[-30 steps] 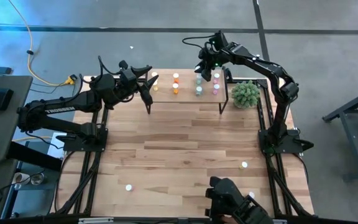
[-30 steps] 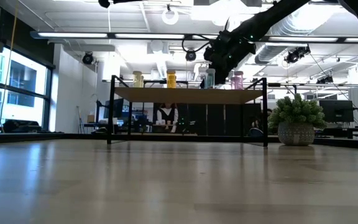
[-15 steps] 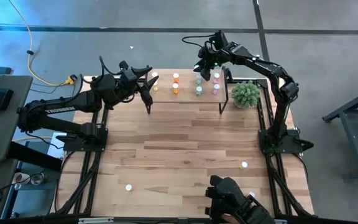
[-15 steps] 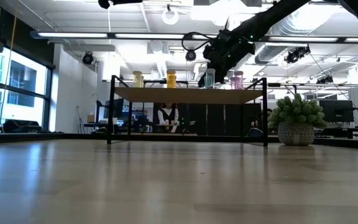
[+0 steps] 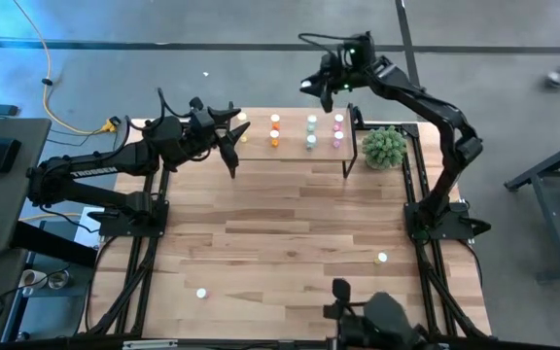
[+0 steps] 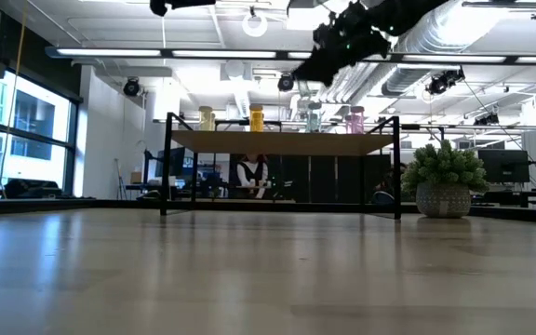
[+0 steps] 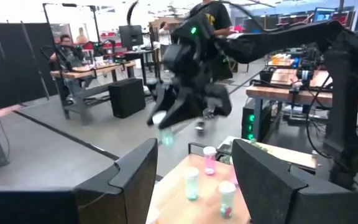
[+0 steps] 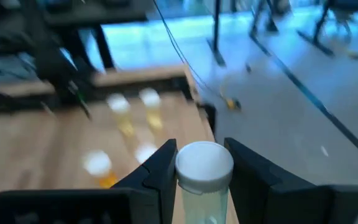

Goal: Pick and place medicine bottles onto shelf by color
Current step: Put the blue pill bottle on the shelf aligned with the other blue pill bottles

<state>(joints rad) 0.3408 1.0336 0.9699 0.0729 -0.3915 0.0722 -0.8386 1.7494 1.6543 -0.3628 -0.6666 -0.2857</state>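
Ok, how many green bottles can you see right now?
3. One green bottle stands in the far row of the shelf, a second in its near row, and the right claw holds a third above it. The loose bottles show no clear colour.

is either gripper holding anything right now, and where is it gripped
The right gripper holds a green medicine bottle by its sides just under the white cap. The left gripper is open and empty.
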